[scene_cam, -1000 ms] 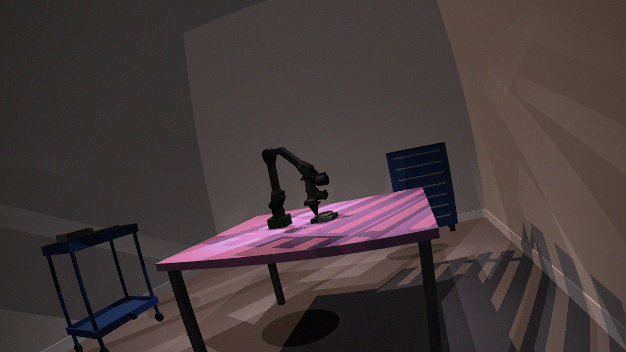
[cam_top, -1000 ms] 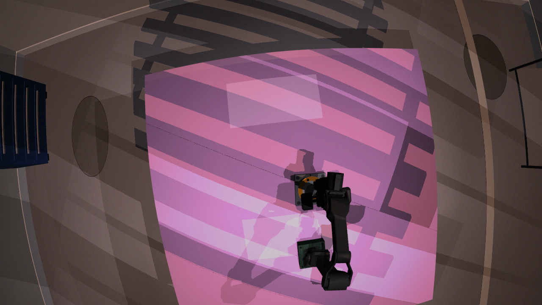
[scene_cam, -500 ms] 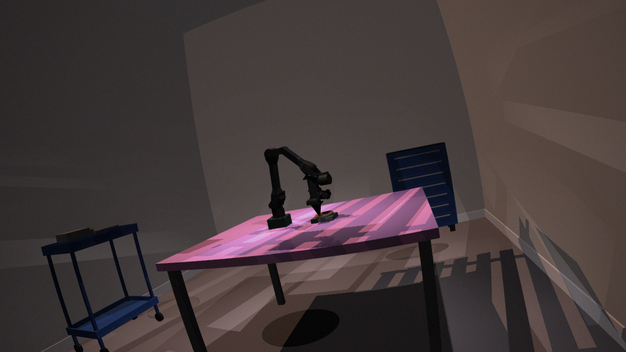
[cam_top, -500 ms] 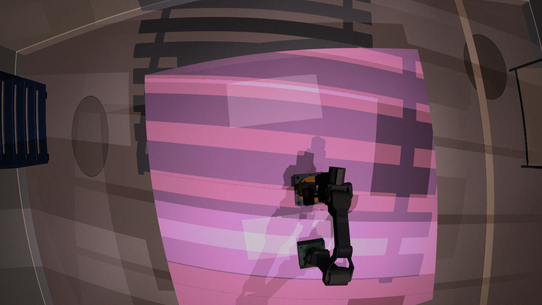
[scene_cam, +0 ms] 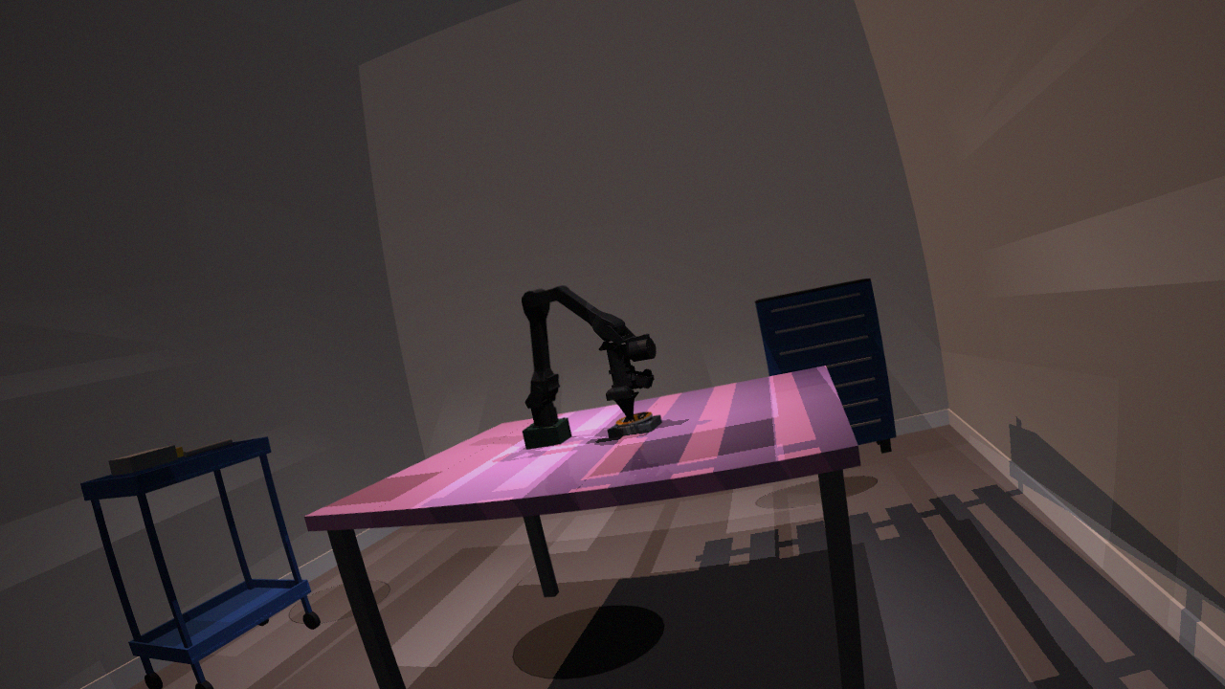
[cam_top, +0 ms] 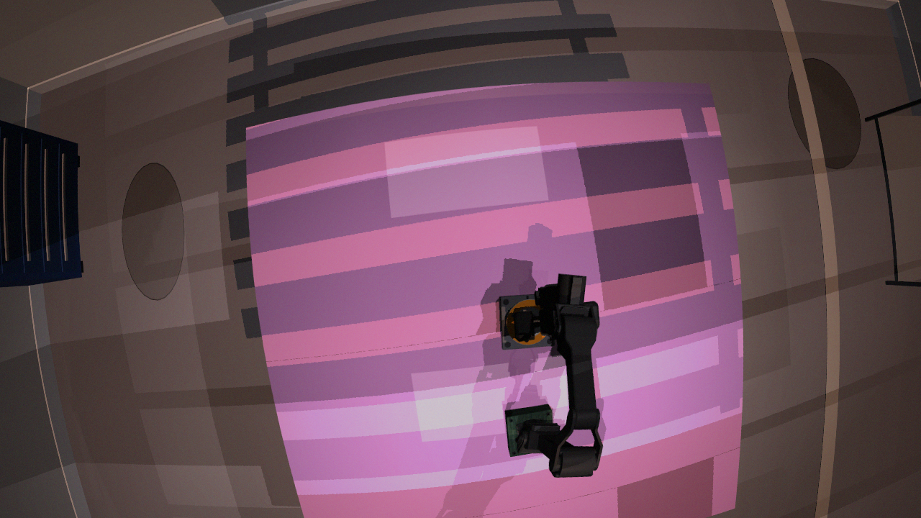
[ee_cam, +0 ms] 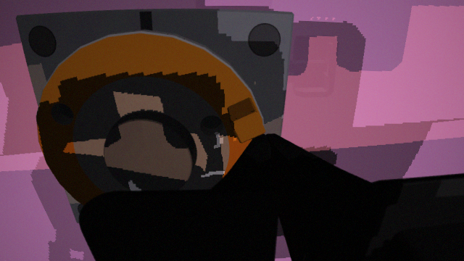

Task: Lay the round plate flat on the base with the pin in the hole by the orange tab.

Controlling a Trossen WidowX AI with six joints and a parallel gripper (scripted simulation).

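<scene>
The round orange plate [cam_top: 527, 342] [scene_cam: 645, 418] [ee_cam: 141, 54], with a grey middle, sits around the post [ee_cam: 150, 150] on the square grey base [cam_top: 514, 301] [scene_cam: 635, 432] [ee_cam: 90, 23]. Its orange tab [ee_cam: 247, 121] is at the plate's right in the wrist view, with a dark hole [ee_cam: 211, 123] just inward of it. Another dark hole [ee_cam: 62, 114] is at the left. The pin cannot be made out, nor whether the plate lies flat. My gripper [scene_cam: 631, 417] [ee_cam: 264, 143] is shut and empty, its tips low beside the tab's lower corner; contact is unclear. My fingers hide the plate's lower part.
The base stands on the pink table [cam_top: 334, 257] [scene_cam: 727, 445], in front of the arm's green mount [cam_top: 515, 419] [scene_cam: 546, 434]. Round bolts [ee_cam: 264, 40] mark the base's corners. A blue drawer cabinet [cam_top: 38, 206] [scene_cam: 822, 343] and a blue cart [scene_cam: 218, 612] stand away from the table.
</scene>
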